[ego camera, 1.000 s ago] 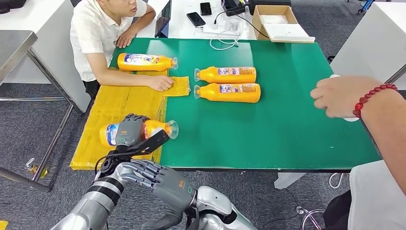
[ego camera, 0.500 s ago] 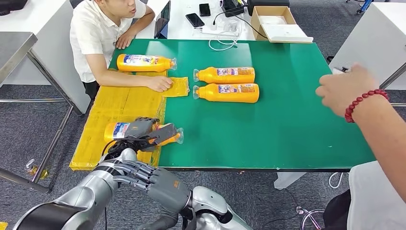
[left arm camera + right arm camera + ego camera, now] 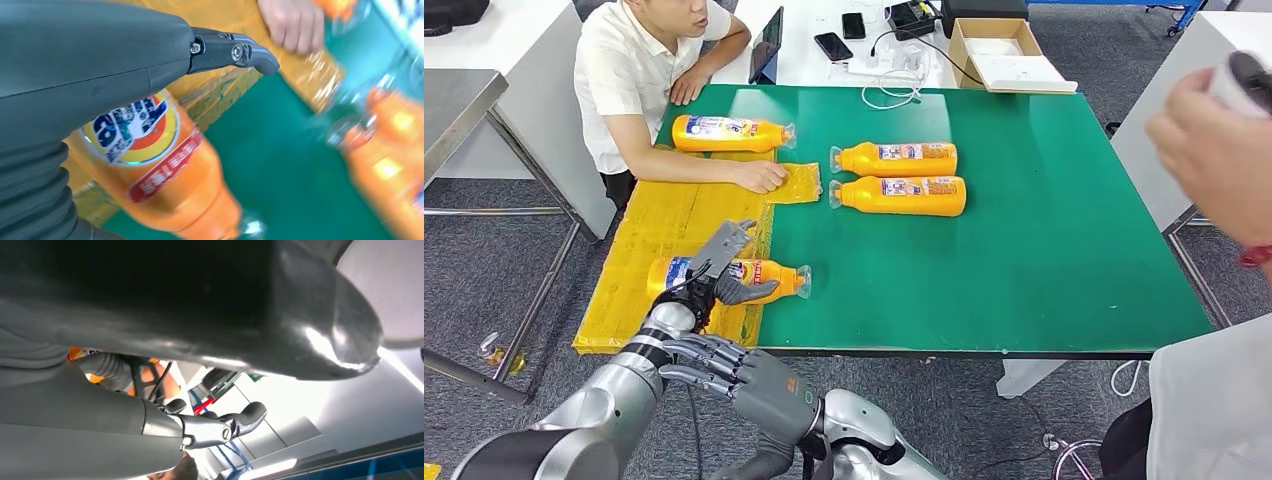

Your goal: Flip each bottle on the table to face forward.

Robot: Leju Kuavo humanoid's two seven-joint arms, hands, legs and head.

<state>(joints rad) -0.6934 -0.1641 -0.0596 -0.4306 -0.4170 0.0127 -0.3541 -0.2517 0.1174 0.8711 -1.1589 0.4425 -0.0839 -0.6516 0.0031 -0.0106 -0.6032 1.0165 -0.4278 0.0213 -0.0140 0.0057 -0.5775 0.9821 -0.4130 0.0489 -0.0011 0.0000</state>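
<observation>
1. Left hand (image 3: 721, 268), fingers apart, over the near bottle (image 3: 759, 276), lower left of frame.
2. Right hand (image 3: 764, 390), fingers loosely spread, holding nothing, below the desk (image 3: 1044, 260) edge.
3. Three bottles (image 3: 894, 157) lie upper centre.

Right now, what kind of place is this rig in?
Likely an office or lab test area, not a home: a green table set with orange bottles, white desks behind with phones and cables, grey carpet, and a seated person alongside.
</observation>
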